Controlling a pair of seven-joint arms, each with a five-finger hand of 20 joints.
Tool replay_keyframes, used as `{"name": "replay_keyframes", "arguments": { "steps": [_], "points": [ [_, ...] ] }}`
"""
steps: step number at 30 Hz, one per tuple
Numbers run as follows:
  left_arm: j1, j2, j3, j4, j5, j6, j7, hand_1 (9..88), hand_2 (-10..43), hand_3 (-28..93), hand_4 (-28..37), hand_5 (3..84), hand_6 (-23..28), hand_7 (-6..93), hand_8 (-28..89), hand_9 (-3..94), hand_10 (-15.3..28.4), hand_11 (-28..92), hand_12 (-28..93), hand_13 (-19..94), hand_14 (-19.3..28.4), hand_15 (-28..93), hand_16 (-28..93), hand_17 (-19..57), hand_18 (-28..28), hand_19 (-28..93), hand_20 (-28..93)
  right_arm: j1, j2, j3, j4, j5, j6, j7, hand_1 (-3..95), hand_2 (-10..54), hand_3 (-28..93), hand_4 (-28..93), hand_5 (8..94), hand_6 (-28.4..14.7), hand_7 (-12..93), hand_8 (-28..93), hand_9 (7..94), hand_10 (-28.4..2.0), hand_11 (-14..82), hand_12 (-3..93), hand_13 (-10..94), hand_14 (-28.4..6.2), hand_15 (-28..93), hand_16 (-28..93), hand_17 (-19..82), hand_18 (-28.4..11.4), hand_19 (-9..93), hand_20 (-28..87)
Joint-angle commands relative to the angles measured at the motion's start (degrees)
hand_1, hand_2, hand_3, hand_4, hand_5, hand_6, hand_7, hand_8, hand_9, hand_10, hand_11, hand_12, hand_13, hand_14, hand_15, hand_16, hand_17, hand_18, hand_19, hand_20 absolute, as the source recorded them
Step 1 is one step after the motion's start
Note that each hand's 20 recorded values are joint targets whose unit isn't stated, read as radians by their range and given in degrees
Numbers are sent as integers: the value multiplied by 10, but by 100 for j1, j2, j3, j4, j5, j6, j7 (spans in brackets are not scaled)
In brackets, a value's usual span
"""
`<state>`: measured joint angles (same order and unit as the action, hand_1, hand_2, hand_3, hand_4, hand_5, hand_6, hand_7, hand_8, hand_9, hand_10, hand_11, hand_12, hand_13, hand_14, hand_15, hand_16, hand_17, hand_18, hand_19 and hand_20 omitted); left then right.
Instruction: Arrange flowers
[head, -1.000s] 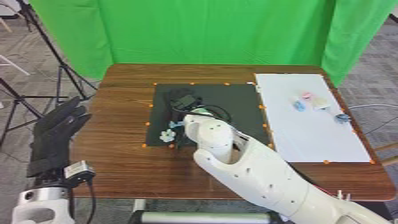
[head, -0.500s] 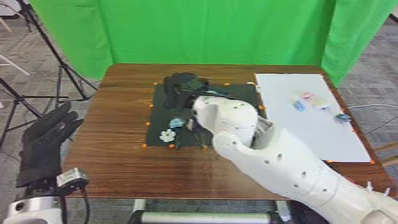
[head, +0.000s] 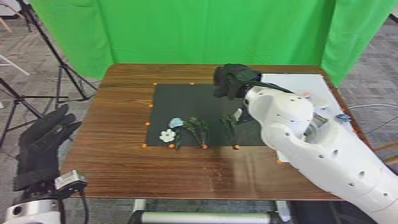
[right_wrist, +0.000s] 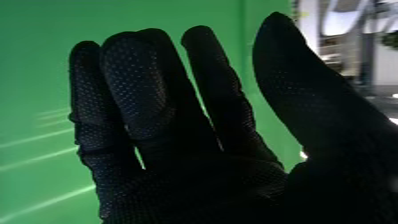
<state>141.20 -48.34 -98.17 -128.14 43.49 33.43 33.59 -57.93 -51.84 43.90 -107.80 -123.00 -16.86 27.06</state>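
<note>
On the black mat (head: 182, 100) lie our stemmed flowers (head: 167, 135); our right hand (head: 233, 80) and left hand (head: 43, 142) have fingers straight, apart.

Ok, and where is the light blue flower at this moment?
In the head view, the light blue flower lies on the left part of the dark mat, just beyond a white flower.

Passable over the table (head: 111, 110) between left hand (head: 41, 142) and dark mat (head: 187, 104). Blocked toward the right by right hand (head: 233, 82) and white arm (head: 315, 150), low on the mat's near part by flowers (head: 167, 135).
</note>
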Motion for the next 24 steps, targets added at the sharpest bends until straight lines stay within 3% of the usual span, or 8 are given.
{"name": "replay_keyframes", "arguments": {
  "steps": [1,4,5,9,19,22,24],
  "points": [
    [152,35,9,-39,-28,58,64,281,27,820,-177,387,104,155,-101,318,193,375,63,216,262,634,-174,-108,206,568,28,-121,785,193,14,41,353,258,329,-16,842,-230,554,-81,217,-115,554,-208,220,169,591,-140,733,178,319,-233,862,11],
    [141,33,27,-47,-27,58,61,279,27,822,-177,387,103,156,-102,320,192,374,64,218,261,634,-174,-108,206,567,28,-194,976,305,23,77,460,367,331,-17,841,-231,555,-81,217,-116,554,-207,220,169,591,-139,734,177,320,-233,865,7],
    [124,84,57,-34,-79,91,122,280,27,822,-178,387,103,156,-102,320,192,374,64,219,261,634,-173,-107,206,567,29,-151,1071,270,34,145,542,440,332,-18,840,-231,554,-81,217,-115,554,-207,220,169,590,-138,735,178,320,-232,866,6],
    [123,129,91,-38,-116,111,137,278,28,823,-179,387,103,157,-103,321,193,373,63,220,261,634,-173,-107,207,567,29,-303,1392,430,66,175,697,631,334,-19,839,-233,554,-81,218,-116,552,-208,219,169,590,-137,737,177,320,-231,869,1],
    [131,65,94,-50,-68,79,86,276,29,826,-183,388,103,158,-104,323,192,371,65,221,261,633,-172,-107,207,566,30,-965,1741,1140,223,278,736,1235,336,-21,833,-235,554,-79,220,-116,548,-209,221,169,592,-132,748,177,320,-230,880,-9],
    [129,132,129,-54,-151,137,155,276,30,826,-183,388,103,159,-104,323,192,371,65,222,261,633,-172,-107,207,566,31,-1058,1813,1204,319,303,783,1375,337,-23,829,-237,554,-79,220,-116,544,-212,219,168,593,-132,750,177,320,-229,885,-11],
    [115,110,134,-54,-121,102,110,276,30,826,-183,388,102,160,-105,324,191,371,65,223,261,633,-172,-107,207,566,31,-1126,1860,1268,379,295,728,1468,336,-24,829,-238,553,-81,219,-115,543,-212,218,168,594,-131,751,176,320,-229,887,-12]
  ]
}}
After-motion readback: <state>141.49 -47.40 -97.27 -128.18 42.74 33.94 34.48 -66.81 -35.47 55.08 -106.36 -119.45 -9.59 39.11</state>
